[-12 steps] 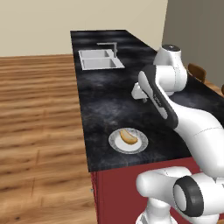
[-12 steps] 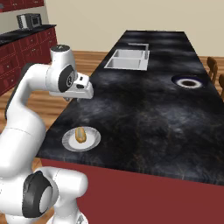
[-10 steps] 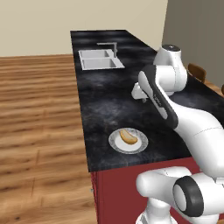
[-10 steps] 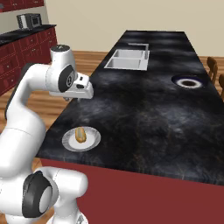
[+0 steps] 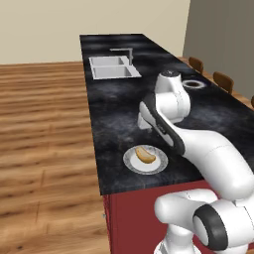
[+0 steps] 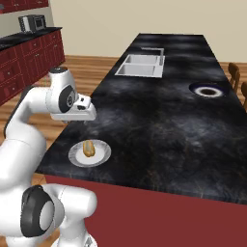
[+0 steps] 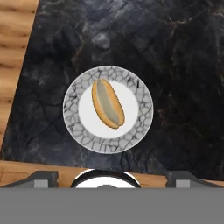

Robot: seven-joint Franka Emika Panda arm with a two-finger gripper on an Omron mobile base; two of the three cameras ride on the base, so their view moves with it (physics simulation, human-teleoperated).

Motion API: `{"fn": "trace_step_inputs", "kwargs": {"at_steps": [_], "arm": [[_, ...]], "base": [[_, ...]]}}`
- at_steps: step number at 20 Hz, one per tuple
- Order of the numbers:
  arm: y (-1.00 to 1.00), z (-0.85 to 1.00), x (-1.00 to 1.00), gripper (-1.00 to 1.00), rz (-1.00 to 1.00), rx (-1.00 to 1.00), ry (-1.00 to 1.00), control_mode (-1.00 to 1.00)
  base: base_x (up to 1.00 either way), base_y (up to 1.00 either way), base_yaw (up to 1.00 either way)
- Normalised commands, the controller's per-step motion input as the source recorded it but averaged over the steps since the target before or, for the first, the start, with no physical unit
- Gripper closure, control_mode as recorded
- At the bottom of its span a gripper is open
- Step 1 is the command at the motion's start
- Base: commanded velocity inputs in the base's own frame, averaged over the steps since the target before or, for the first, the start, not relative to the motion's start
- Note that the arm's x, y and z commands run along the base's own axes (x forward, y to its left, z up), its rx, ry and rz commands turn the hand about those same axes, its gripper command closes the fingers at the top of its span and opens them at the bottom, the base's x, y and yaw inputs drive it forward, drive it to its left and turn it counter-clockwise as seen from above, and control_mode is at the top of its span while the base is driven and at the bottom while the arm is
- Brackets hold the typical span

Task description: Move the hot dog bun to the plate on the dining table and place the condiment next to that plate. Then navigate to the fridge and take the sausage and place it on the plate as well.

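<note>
The hot dog bun (image 5: 145, 155) (image 6: 89, 148) (image 7: 107, 103) lies on a pale grey-white plate (image 5: 134, 162) (image 6: 77, 157) (image 7: 76, 120) near the front edge of the dining table (image 5: 111, 114) (image 6: 159, 130) (image 7: 175, 52). My gripper (image 5: 144, 121) (image 6: 85, 114) (image 7: 113, 177) hangs open above that plate, pointing down, with nothing between its fingertips (image 7: 42, 176). The navy-rimmed plate (image 5: 192, 84) (image 6: 208, 90) sits far across the table. The condiment, the sausage and the fridge are out of view.
A double sink with a tap (image 5: 114, 67) (image 6: 140, 65) is set into the far part of the table. Chairs (image 5: 222, 80) (image 6: 233, 72) line its right side. A wall counter with red cabinets and a microwave (image 6: 31, 21) stands at the left. Wooden floor (image 5: 44, 139) borders the near side.
The arm has swung back toward the near edge and lowered. The open gripper now stands closer over the bun's plate.
</note>
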Motion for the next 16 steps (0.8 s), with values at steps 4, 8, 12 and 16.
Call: {"fn": "trace_step_inputs", "kwargs": {"at_steps": [4,8,12,16], "arm": [[0.01,-0.99,0.12,-1.00,0.00,-0.01,0.11,-1.00],[0.00,-0.67,0.12,-1.00,0.00,0.00,0.09,-1.00],[0.00,-0.46,0.41,-1.00,0.00,0.00,0.11,-1.00],[0.00,-0.42,0.42,-1.00,0.00,0.00,0.09,-1.00]], "base": [[0.00,0.00,0.00],[0.00,0.00,0.00],[0.00,0.00,0.00],[0.00,0.00,0.00]]}}
